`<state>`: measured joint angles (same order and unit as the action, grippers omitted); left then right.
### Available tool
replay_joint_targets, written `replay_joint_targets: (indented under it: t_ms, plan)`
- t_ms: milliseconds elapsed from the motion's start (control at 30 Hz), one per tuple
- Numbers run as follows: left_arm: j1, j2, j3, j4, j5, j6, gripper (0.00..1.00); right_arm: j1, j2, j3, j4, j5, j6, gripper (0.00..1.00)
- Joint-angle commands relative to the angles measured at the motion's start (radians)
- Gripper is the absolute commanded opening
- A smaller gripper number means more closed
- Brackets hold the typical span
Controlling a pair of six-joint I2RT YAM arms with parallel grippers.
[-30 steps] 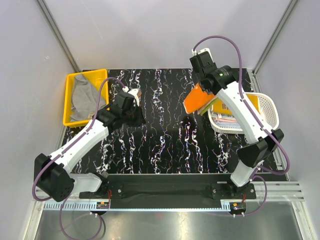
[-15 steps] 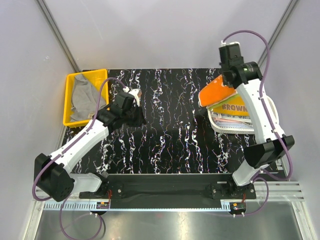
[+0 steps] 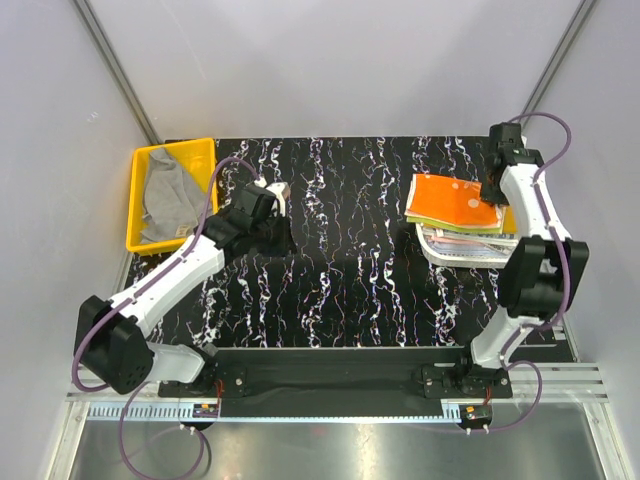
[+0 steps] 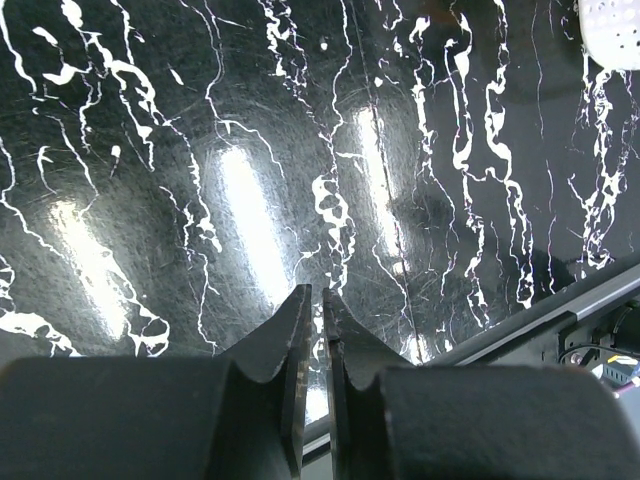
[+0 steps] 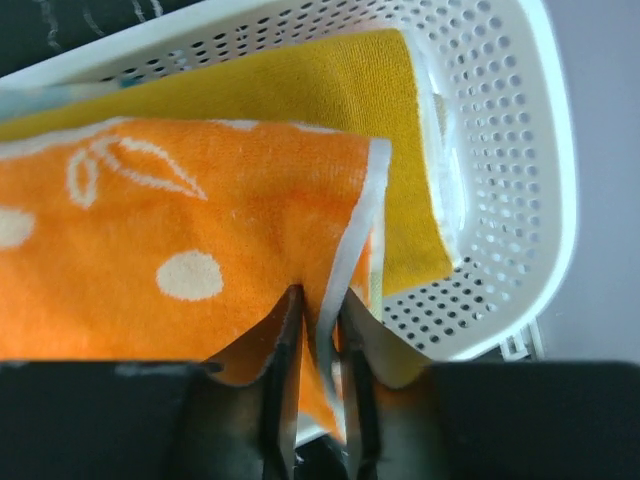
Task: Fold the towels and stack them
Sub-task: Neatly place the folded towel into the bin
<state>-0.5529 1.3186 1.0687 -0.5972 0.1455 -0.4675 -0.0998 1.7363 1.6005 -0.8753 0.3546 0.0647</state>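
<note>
Towels: an orange towel (image 5: 180,240) lies on top of a stack in the white basket (image 5: 520,200) at the table's right side. A grey towel (image 3: 165,195) lies crumpled in the yellow bin (image 3: 140,240) at the far left.
Right gripper (image 5: 318,300): at the orange towel's right corner, fingers narrowly apart with the white hem running between them. Whether they press the hem I cannot tell.
Left gripper (image 4: 314,295): fingers pressed almost together with a thin slit between them and nothing in it. It hangs over the table (image 3: 340,270), near the bin but apart from it.
Hidden: a mustard towel (image 5: 370,90) shows only along its far and right edges under the orange one. Lower layers appear from above as thin pale strips, perhaps more towels. The wrist body cuts off the orange towel's near part.
Print: white dots and leaf outlines on the orange towel, with a white border.
Edges: the orange towel overhangs the basket's left rim toward the table. The basket sits against the table's right edge, close to the side wall.
Room: black, white-veined tabletop stretches between the left gripper and the basket.
</note>
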Motion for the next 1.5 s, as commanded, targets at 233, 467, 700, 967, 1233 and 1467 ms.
replay_joint_targets:
  t_ms: [233, 467, 700, 967, 1233, 1467]
  plan:
    - [-0.004, -0.007, -0.015, 0.036, 0.013, 0.003, 0.15, -0.025, -0.017, 0.05, 0.012, -0.018, 0.168, 0.65]
    - [-0.005, -0.001, -0.01, 0.043, 0.006, -0.003, 0.15, 0.09, -0.139, -0.037, 0.119, -0.101, 0.228, 0.7]
    - [-0.004, 0.008, 0.002, 0.043, -0.014, -0.019, 0.15, 0.212, -0.015, -0.083, 0.249, -0.2, 0.268, 0.71]
    - [0.024, 0.016, 0.049, 0.011, -0.109, -0.06, 0.18, 0.212, 0.039, -0.286, 0.386, -0.19, 0.277, 0.73]
    - [0.174, 0.048, 0.148, -0.035, -0.11, -0.048, 0.22, 0.187, 0.003, -0.335, 0.406, -0.183, 0.261, 0.78]
    - [0.367, 0.083, 0.166, -0.009, -0.291, -0.123, 0.33, 0.19, -0.142, -0.213, 0.335, -0.279, 0.302, 1.0]
